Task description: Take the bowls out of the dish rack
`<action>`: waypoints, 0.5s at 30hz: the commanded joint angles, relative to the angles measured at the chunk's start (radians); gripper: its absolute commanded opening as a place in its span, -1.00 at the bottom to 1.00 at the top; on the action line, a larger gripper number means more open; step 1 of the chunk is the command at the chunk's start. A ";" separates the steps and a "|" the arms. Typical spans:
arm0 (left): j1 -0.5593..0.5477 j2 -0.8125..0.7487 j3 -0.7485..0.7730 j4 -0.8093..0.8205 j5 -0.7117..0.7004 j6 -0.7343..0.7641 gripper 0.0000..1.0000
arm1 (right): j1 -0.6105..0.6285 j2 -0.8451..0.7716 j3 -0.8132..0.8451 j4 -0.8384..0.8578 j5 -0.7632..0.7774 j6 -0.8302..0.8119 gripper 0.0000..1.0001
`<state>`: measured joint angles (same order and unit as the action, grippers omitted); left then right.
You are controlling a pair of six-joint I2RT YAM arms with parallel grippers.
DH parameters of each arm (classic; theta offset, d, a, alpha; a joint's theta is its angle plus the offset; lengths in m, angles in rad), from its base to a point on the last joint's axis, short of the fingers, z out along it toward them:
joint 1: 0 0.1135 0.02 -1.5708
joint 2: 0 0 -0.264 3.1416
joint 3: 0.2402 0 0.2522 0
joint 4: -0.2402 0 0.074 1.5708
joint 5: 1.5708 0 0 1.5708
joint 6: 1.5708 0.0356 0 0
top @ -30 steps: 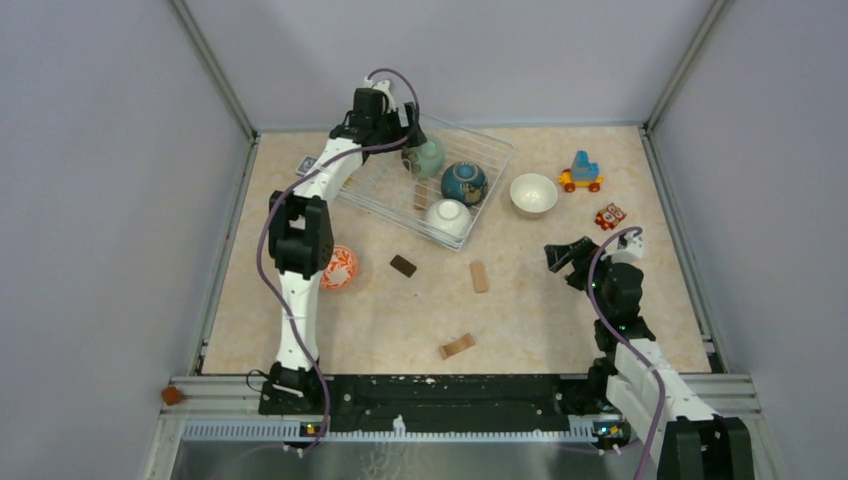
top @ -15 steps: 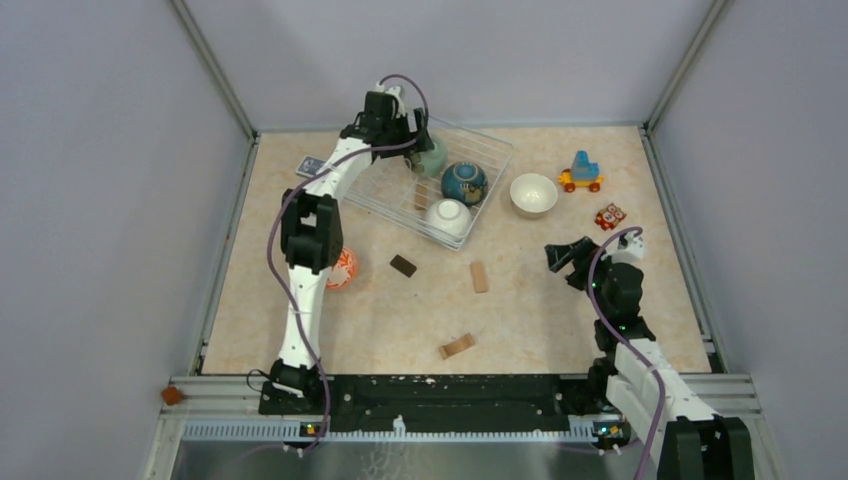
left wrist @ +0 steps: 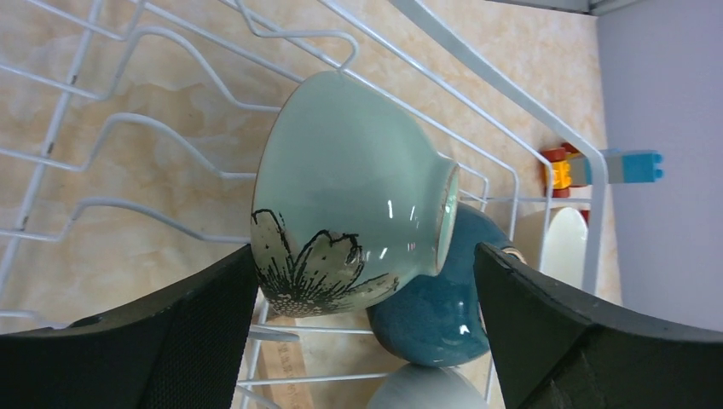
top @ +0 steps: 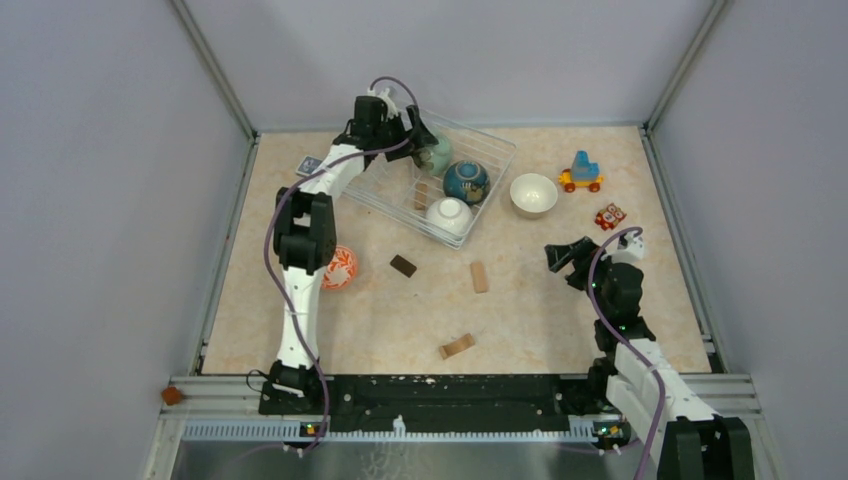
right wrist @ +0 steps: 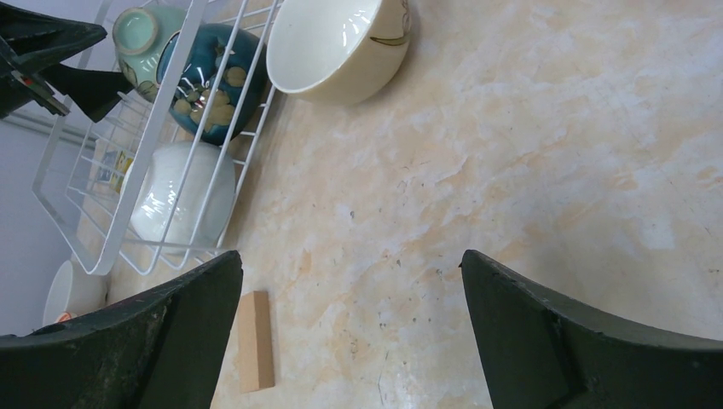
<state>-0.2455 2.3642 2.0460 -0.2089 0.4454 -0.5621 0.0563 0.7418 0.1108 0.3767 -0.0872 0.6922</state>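
Now three bowls (top: 449,216) in rack (top: 390,190), two on table (top: 540,300); left gripper (left wrist: 362,256) wide astride mint bowl (left wrist: 349,187), right gripper (right wrist: 349,256) wide, empty.

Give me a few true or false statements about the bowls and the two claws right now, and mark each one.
1. The mint green bowl lies inside the dish rack. True.
2. The left claw is shut on the dark blue bowl. False: it is open, one finger on each side of the mint green bowl.
3. The cream bowl stands upright on the table, outside the rack. True.
4. The right claw holds a white bowl. False: it is open and empty.
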 commanded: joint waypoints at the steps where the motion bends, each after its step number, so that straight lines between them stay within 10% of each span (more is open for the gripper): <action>1: -0.020 -0.101 -0.035 0.158 0.105 -0.075 0.92 | -0.006 -0.007 0.010 0.033 0.009 -0.002 0.96; 15: -0.021 -0.067 -0.065 0.279 0.197 -0.181 0.44 | -0.007 -0.003 0.010 0.039 0.006 -0.001 0.96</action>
<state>-0.2611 2.3222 1.9816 -0.0509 0.5732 -0.6865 0.0563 0.7418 0.1108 0.3763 -0.0868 0.6922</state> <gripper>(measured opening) 0.740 0.982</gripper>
